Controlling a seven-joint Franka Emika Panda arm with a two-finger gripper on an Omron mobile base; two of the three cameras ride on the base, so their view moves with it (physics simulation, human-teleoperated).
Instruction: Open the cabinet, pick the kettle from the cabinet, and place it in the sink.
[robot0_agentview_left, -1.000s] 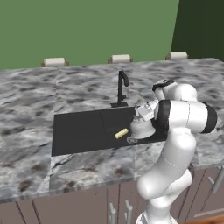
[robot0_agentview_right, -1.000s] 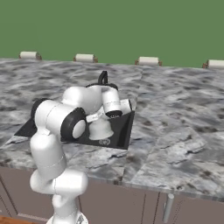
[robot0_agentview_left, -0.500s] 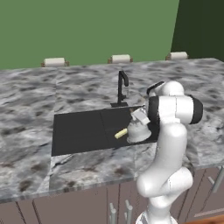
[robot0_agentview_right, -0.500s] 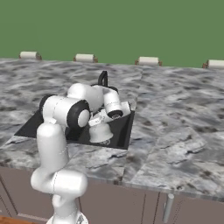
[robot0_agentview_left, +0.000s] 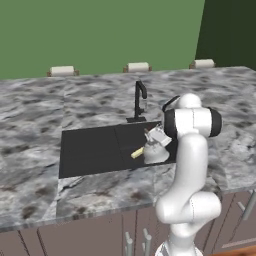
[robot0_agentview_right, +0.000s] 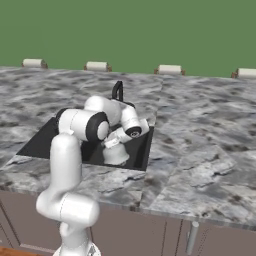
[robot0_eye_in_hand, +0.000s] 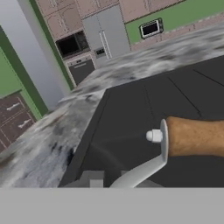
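Observation:
The silvery-grey kettle (robot0_agentview_left: 156, 153) sits low in the right end of the black sink (robot0_agentview_left: 90, 147), tipped so that its tan wooden handle (robot0_agentview_left: 137, 152) sticks out to the left. My gripper (robot0_agentview_left: 159, 136) is right above it, shut on the kettle near the handle's silver bracket. From the right base view, the kettle (robot0_agentview_right: 116, 155) lies under the gripper (robot0_agentview_right: 118, 142) near the sink's front edge. In the hand view the wooden handle (robot0_eye_in_hand: 197, 136) runs off to the right over the sink floor (robot0_eye_in_hand: 144, 105). The cabinet is out of view.
A thin black tap (robot0_agentview_left: 139, 100) stands behind the sink on the grey marble counter (robot0_agentview_left: 30, 125). Small pale stools (robot0_agentview_left: 137, 66) line the counter's far edge. Base drawers with silver handles (robot0_agentview_right: 192, 238) run below. My white elbow (robot0_agentview_left: 192, 122) hangs over the sink's right edge.
The arm has folded in towards the base, its elbow swinging left. The kettle has sunk a little lower in the sink with the gripper still shut on it.

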